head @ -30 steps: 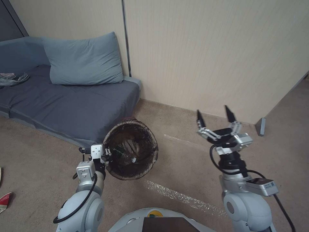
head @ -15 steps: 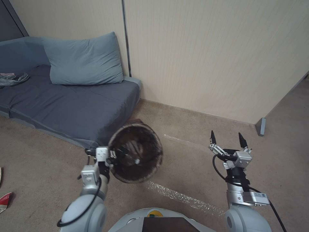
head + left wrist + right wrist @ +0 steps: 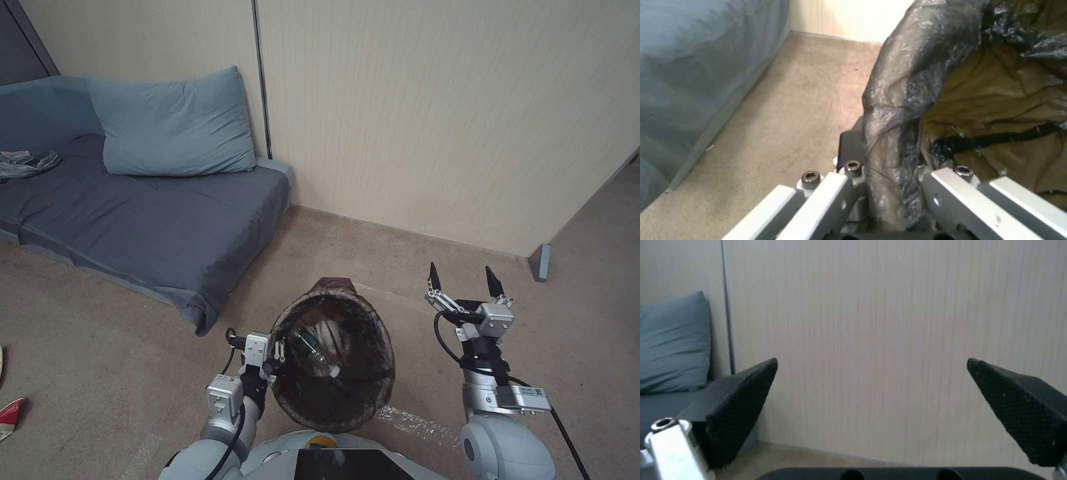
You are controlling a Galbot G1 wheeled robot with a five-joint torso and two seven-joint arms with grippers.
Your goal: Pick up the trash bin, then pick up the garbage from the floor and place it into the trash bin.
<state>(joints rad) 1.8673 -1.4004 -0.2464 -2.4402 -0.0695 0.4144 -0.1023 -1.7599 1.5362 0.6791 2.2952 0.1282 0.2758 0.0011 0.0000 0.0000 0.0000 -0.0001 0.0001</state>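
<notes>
Trash bin point(image 3: 333, 363) is off the carpet, held low in front of the robot's base, mouth tipped toward the head camera, well clear of the blue sofa point(image 3: 147, 220). Dark liner folded over rim; inside, a green-labelled clear bottle point(image 3: 310, 348) lies against the liner. Left gripper point(image 3: 275, 350) is at the bin's rim on the sofa side, jaws clamped on rim and liner, one each side of the wall as the left wrist view shows point(image 3: 889, 186). Right gripper point(image 3: 463, 283) is raised on the bin's far side from the sofa, pointing at the beige wall point(image 3: 433, 120), jaws wide apart and holding nothing. Red-and-white scrap point(image 3: 10, 415) lies on the carpet beyond the sofa's front edge, well away from the bin. Judgement: bin pickup is done; collecting is in hand. Next move likely calls for getting within reach of that scrap, bin level.
</notes>
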